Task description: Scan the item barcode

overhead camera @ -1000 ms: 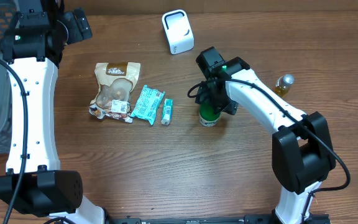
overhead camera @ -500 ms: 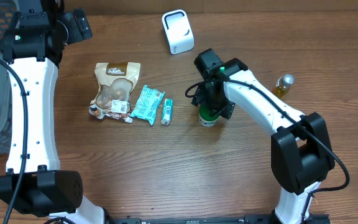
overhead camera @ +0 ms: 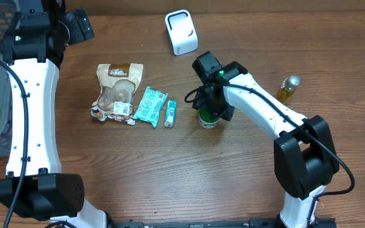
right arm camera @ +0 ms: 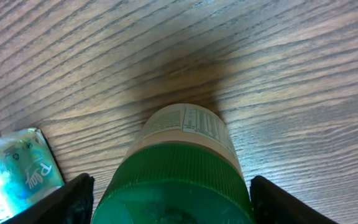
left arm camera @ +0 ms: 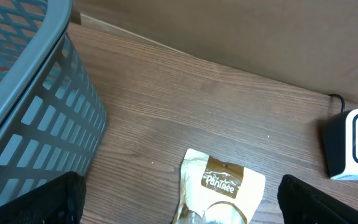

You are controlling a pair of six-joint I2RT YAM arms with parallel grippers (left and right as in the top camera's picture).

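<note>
1. Standing upright on the table [overhead camera: 170, 164], the green-capped bottle [overhead camera: 208, 120] is right of centre, directly beneath the right gripper [right arm camera: 171, 182].
2. From the right wrist, the fingers [right arm camera: 73, 202] flank the green cap on both sides and sit right at its edges. Whether they press on it or only bracket it cannot be told.
3. The bottle's pale label, with fine print on it, is visible to the wrist camera just beyond the green cap.
4. Nearest to the bottle's left is a small green stick pack [overhead camera: 170, 114]. Just beyond it is a teal packet [overhead camera: 151, 105], then a brown-and-cream snack pouch [overhead camera: 115, 92] overlapping the packet's edge.
5. The white scanner [overhead camera: 181, 31] stands at the far edge, apart from the bottle, with bare wood between them.
6. A small amber bottle [overhead camera: 289, 87] with a gold top stands alone to the right, beyond the right arm's white link.
7. The left gripper [left arm camera: 179, 190] hangs over the far left corner with its jaws spread wide and nothing between them.
8. A grey mesh basket [left arm camera: 23, 93] stands beside it at the table's left end.
9. The surface is brown wood-grain, and a plain tan wall [left arm camera: 229, 25] rises behind it.
</note>
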